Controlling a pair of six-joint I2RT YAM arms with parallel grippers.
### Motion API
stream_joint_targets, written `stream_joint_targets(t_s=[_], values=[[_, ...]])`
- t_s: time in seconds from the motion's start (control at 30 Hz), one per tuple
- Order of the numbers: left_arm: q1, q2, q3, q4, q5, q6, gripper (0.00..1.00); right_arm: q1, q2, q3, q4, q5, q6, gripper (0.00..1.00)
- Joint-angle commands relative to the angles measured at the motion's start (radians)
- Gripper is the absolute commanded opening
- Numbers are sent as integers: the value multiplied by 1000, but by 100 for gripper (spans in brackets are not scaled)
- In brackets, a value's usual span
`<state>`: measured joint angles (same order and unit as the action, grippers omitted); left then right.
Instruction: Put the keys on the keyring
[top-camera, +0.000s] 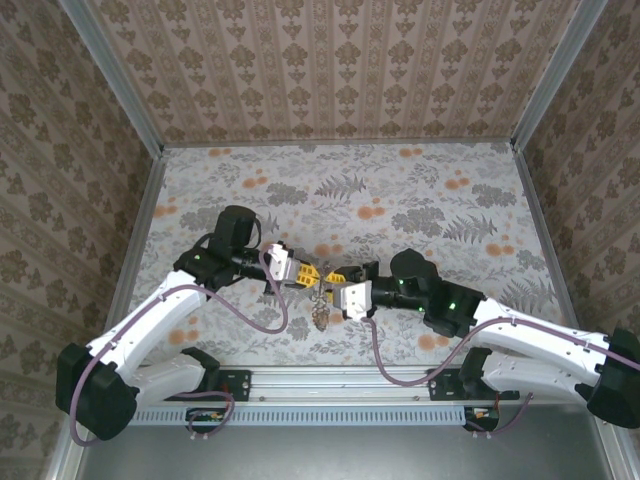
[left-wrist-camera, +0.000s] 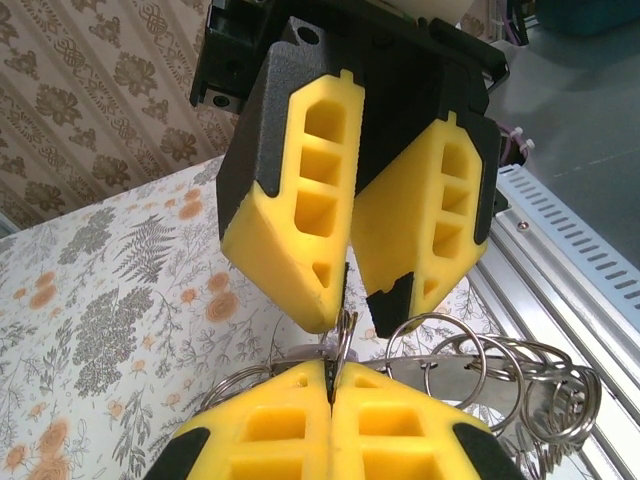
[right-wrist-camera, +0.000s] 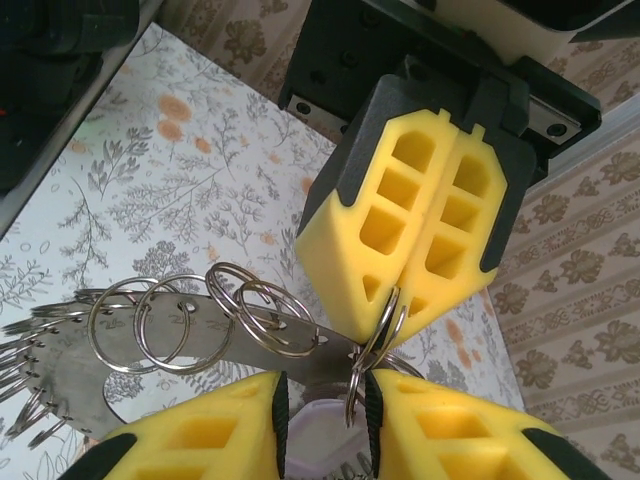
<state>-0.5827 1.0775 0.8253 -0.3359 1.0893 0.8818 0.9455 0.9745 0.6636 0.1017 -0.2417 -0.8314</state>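
At mid-counter (top-camera: 420, 180) near the front edge, both end effectors meet tip to tip.

Left end effector (top-camera: 308, 275): fingers fully closed, pads pressed together. They pinch one small split ring (left-wrist-camera: 345, 335) right at the tips. Same grip from the right wrist cam (right-wrist-camera: 395, 310), with the split ring (right-wrist-camera: 388, 320) poking out below the pads.

Right end effector (top-camera: 338, 290): fingers a narrow gap apart. From its own cam (right-wrist-camera: 322, 385), a pale purple piece of the keys (right-wrist-camera: 320, 440) sits across that gap but lies beyond the still-open fingers, not clamped. The split ring hangs down into the same gap. From the left wrist cam the right end effector (left-wrist-camera: 355, 305) faces the left one head-on, tips just above the pinched ring.

Keyring (right-wrist-camera: 200, 340): a flat steel plate hung with many split rings, just beside both sets of fingertips and held up off the counter.

View differences:
- Top cam: the keyring (top-camera: 320, 315) reads as a small dark clump hanging under the fingertips.
- Left wrist cam: the plate and rings (left-wrist-camera: 480, 375) fan out to the right of the grip, over the slotted rail (left-wrist-camera: 570, 250).
- Right wrist cam: the purple piece is clearest here. I can't tell its shape, or whether it is threaded on.
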Motion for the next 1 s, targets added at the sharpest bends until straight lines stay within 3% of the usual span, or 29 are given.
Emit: stream_joint_targets(t_s=[0.0, 0.3, 0.73, 0.87, 0.97], values=[[-10, -17, -6, 34, 41, -20, 0, -11, -21, -2, 28, -50, 45, 28], [-22, -19, -8, 51, 24, -29, 0, -17, 7, -5, 93, -61, 102, 26], [-29, -25, -30, 91, -27, -79, 0, -17, 37, -18, 144, -37, 149, 8], [-29, -20, -11, 18, -92, -72, 21, -19, 42, 11, 66, 4, 145, 2], [-31, -16, -1, -11, -110, -72, 24, -20, 58, 45, -14, 10, 129, 3]])
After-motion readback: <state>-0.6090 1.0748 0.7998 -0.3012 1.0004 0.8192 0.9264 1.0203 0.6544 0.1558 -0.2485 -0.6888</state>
